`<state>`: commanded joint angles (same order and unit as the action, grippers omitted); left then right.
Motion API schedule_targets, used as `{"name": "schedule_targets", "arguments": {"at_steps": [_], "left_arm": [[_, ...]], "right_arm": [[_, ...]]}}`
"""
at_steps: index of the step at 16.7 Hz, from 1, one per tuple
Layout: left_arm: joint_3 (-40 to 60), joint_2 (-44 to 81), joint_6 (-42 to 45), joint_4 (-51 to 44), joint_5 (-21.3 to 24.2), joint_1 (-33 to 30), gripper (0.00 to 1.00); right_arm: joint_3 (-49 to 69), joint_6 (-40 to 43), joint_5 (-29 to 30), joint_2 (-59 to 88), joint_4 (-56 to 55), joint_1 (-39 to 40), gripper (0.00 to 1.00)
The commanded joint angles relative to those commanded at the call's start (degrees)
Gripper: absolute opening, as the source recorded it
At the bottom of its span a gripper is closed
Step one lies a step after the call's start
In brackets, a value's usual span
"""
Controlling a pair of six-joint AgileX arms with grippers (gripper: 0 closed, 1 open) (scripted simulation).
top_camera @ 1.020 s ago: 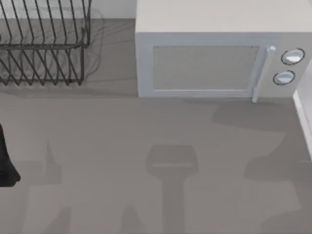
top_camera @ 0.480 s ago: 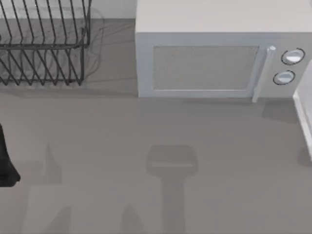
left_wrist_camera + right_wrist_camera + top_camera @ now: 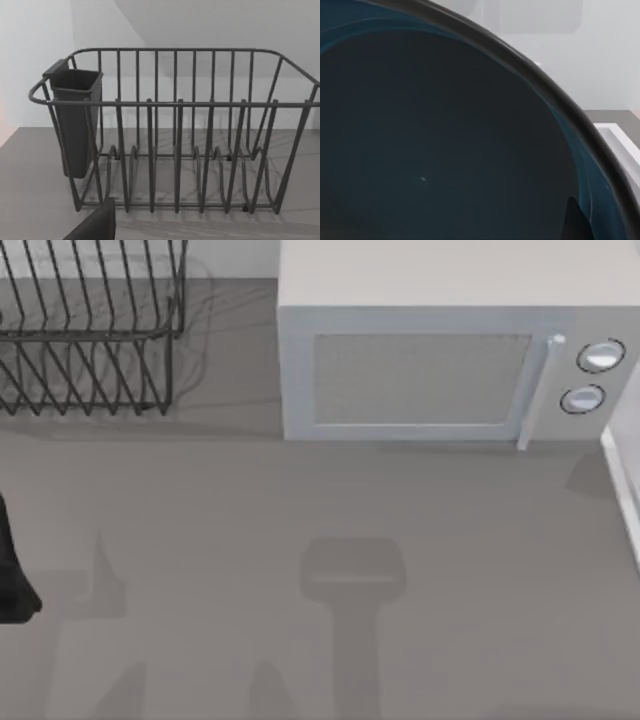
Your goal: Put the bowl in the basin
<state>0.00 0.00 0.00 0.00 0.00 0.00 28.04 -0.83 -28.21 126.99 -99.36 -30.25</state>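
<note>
One arm is doing the work here: the right. In the right wrist view the bowl (image 3: 435, 140) sits very close to that camera, dark blue inside under a dark rim, so I judge the right arm is carrying it. The jaws themselves can't be made out, so I cannot tell whether they pinch the bowl or how wide they stand.

Key relation: past the bowl's rim in that wrist view, a straight white edge of the basin (image 3: 615, 137) shows just beyond it. In the top view the same basin (image 3: 622, 485) is a thin white strip at the right edge of the surface, just below the microwave (image 3: 440, 350). So the target lies on the right side, the right arm's side. The bowl is round, so there's no long axis to align.

Left arm is parked at the left edge of the top view (image 3: 12, 570), its wrist camera facing the black wire rack (image 3: 175, 130) with a dark cup (image 3: 75, 120) hung on one end.

My guess: transport phase, release not yet done. Whether the bowl is already over the basin, can't tell.
</note>
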Motion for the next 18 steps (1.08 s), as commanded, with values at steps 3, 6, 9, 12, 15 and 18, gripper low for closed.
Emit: {"name": "schedule_targets", "arguments": {"at_steps": [3, 6, 9, 12, 15, 18], "left_arm": [[0.00, 0.00, 0.00, 0.00, 0.00, 0.00, 1.00], [0.00, 0.00, 0.00, 0.00, 0.00, 0.00, 1.00], [0.00, 0.00, 0.00, 0.00, 0.00, 0.00, 1.00], [0.00, 0.00, 0.00, 0.00, 0.00, 0.00, 1.00], [0.00, 0.00, 0.00, 0.00, 0.00, 0.00, 1.00], [0.00, 0.00, 0.00, 0.00, 0.00, 0.00, 1.00]], "right_arm": [[0.00, 0.00, 0.00, 0.00, 0.00, 0.00, 0.08], [0.00, 0.00, 0.00, 0.00, 0.00, 0.00, 0.30], [0.00, 0.00, 0.00, 0.00, 0.00, 0.00, 0.53], [0.00, 0.00, 0.00, 0.00, 0.00, 0.00, 0.75], [0.00, 0.00, 0.00, 0.00, 0.00, 0.00, 0.98], [0.00, 0.00, 0.00, 0.00, 0.00, 0.00, 1.00]]}}
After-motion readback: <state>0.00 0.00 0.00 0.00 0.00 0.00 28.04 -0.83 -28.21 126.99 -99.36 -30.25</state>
